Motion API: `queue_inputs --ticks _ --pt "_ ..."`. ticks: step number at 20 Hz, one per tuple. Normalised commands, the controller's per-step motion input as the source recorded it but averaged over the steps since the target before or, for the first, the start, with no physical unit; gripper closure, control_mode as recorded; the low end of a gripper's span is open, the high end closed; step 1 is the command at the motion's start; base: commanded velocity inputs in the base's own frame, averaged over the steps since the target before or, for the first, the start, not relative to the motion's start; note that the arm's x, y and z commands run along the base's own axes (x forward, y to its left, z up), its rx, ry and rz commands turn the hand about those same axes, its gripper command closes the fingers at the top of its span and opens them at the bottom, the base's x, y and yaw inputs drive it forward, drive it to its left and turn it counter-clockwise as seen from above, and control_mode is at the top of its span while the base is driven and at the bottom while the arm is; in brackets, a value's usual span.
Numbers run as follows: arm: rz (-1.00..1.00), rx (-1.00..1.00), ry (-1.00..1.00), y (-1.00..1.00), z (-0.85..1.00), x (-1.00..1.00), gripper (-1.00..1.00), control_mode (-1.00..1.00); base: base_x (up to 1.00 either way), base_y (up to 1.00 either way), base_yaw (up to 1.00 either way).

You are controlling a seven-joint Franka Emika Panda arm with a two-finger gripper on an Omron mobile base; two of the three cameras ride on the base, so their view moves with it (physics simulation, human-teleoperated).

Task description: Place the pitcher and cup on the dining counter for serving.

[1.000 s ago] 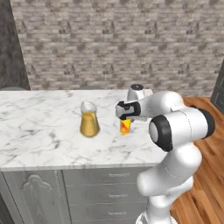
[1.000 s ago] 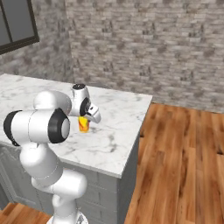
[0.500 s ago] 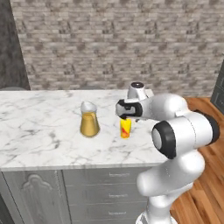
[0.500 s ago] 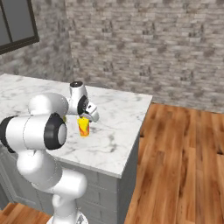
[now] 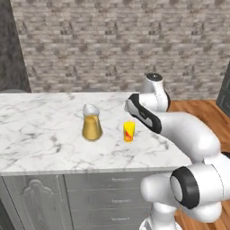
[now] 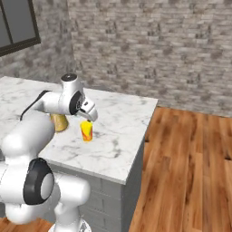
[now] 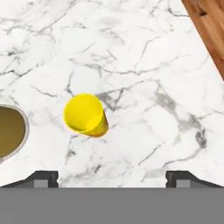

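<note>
Fingers (image 7: pixel 112 177) are spread, nothing held. Cup (image 7: pixel 85 115) — judged light, rigid, smooth-walled — is best pinched across its sides below the rim.

Dining counter (image 5: pixel 40 143): white grey-veined marble top on grey panelled cabinets. Pitcher (image 5: pixel 91 123) stood upright on it, amber liquid inside. Cup (image 5: pixel 129 131), yellow, stood upright near the pitcher, apart from it, nearer the counter's wood-floor end.
</note>
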Motion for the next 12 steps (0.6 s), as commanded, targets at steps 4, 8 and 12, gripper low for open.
queue_inputs --ticks 4,8,12 --pt "0.09 0.02 -0.27 -0.26 0.26 -1.0 -1.0 -1.0 0.0 0.0 0.0" --pt "0.09 0.01 -0.27 -0.22 0.14 -1.0 -1.0 -1.0 0.0 0.0 0.0" --pt "0.12 0.0 -0.14 -0.11 0.0 -1.0 -1.0 -1.0 0.0 0.0 0.0"
